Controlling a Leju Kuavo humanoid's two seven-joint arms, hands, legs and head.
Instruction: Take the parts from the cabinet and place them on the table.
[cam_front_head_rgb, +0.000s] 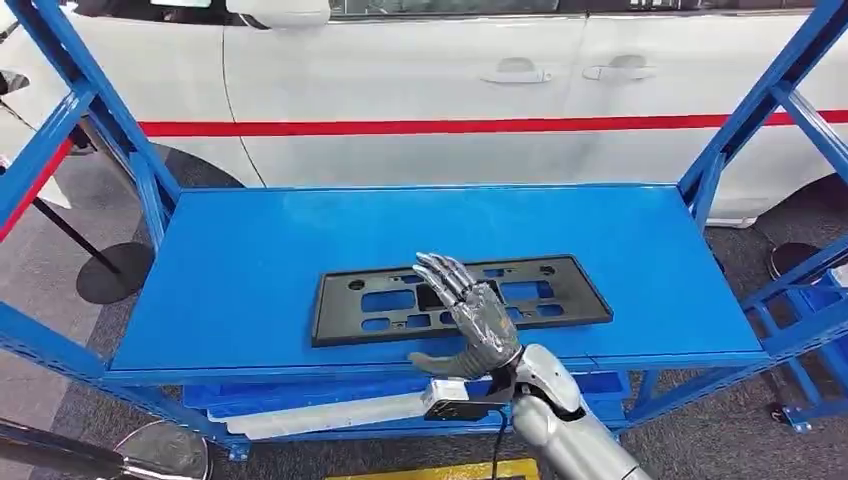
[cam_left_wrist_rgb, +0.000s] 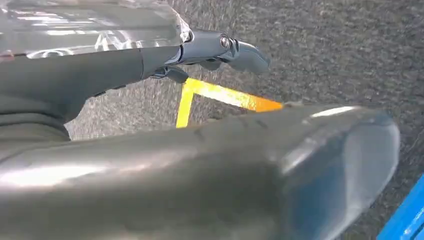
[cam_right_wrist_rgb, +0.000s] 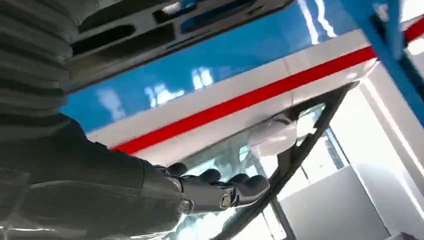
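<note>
Head view: black plate frame (cam_front_head_rgb: 460, 297) lies flat on blue shelf (cam_front_head_rgb: 250, 270), centre of frame; right hand (cam_front_head_rgb: 470, 320) above its near edge, fingers extended and apart, holding nothing; left hand (cam_left_wrist_rgb: 220, 50) over grey floor, grasp cannot be told.

White car (cam_front_head_rgb: 420, 90) and red barrier belt (cam_front_head_rgb: 420, 127) behind the rack, grey carpeted floor (cam_front_head_rgb: 40, 260), yellow floor tape (cam_left_wrist_rgb: 220, 95), black round stand base (cam_front_head_rgb: 112, 272)

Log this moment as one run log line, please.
right hand: open, above black plate frame | frame: flat on blue shelf | left hand: hanging, holds nothing
</note>
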